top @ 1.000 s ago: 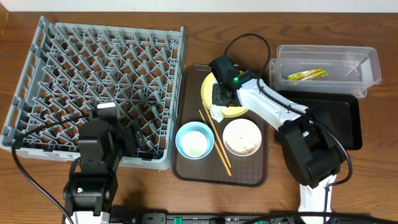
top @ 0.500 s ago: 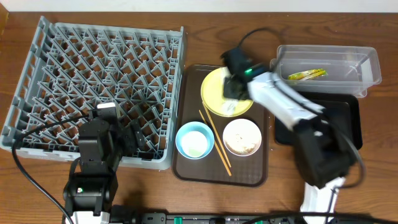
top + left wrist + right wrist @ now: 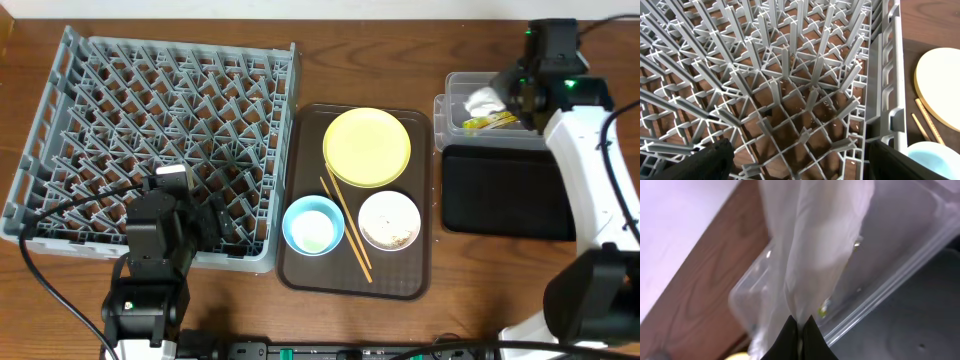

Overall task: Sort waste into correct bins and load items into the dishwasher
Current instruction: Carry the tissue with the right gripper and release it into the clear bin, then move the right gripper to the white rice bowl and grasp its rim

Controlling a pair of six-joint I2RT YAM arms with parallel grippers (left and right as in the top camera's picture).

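Observation:
My right gripper (image 3: 503,97) is shut on the crumpled white napkin (image 3: 483,100), which hangs over the left end of the clear tub (image 3: 452,82). The wrist view shows the fingertips (image 3: 801,327) pinching the napkin (image 3: 815,245) above the tub (image 3: 900,225). A green-and-orange wrapper (image 3: 492,122) lies inside the tub. The black tray (image 3: 505,190) sits just in front of it. My left gripper (image 3: 800,165) stands open over the front right corner of the grey dish rack (image 3: 150,120), holding nothing. The yellow plate (image 3: 367,147), blue bowl (image 3: 313,224), beige bowl (image 3: 389,220) with rice scraps and chopsticks (image 3: 346,225) rest on the brown tray.
The brown serving tray (image 3: 300,270) lies between the rack and the bins. The left wrist view shows the rack's right wall (image 3: 885,75), the plate's edge (image 3: 940,85), the chopsticks (image 3: 926,121) and the blue bowl (image 3: 932,157). Black cables trail along the table's front left.
My right gripper closed on the napkin at the yellow plate, lifted it and swung right and back to above the clear tub. The plate is now bare. The left arm has not moved.

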